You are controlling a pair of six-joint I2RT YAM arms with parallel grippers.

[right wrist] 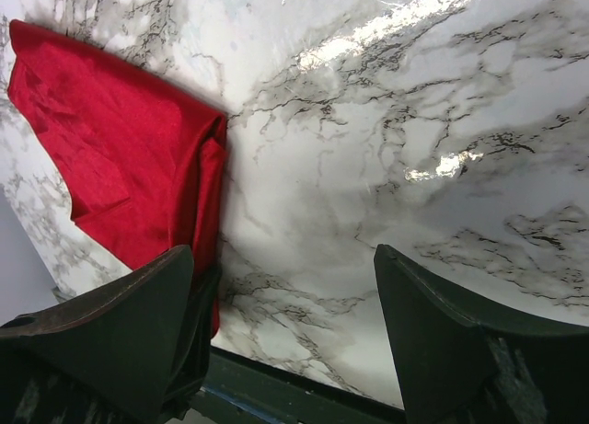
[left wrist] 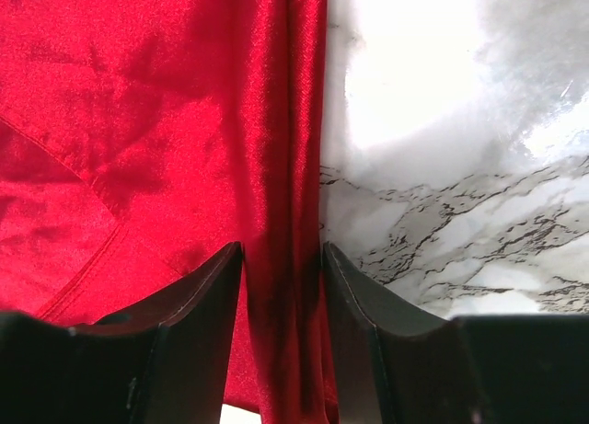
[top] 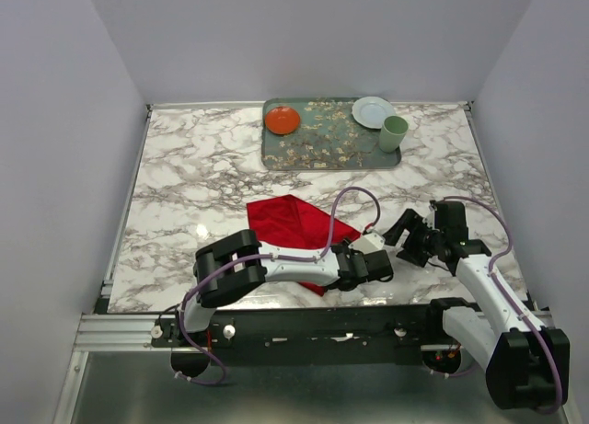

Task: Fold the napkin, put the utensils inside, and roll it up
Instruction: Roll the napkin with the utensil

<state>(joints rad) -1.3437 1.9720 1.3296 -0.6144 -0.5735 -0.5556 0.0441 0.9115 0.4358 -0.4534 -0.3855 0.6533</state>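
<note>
The marble-patterned worktop [top: 184, 185] fills the space between plain grey walls. The left arm [top: 276, 263] lies along the near edge, reaching toward the middle, and the right arm [top: 488, 291] bends in from the near right corner. A purple cable [top: 354, 192] loops up from the left arm.

A rectangular teal tray [top: 322, 153] with a pale blossom print sits at the middle of the far edge. The napkin [top: 290, 220], bright red and folded over on itself, lies near the middle of the near edge, partly under the left arm.

A white plate [top: 372, 111] rests in the tray's far right corner and a small orange-red plate [top: 282, 120] in its far left corner. A pale green cup [top: 394, 132] stands upright on the tray's right end.

The left gripper [left wrist: 281, 249] is closing on a raised ridge of cloth at the napkin's right edge, and the fabric fills the narrow gap between its fingers. The right gripper [right wrist: 283, 258] is spread wide over bare marble just right of the napkin, grasping nothing.
</note>
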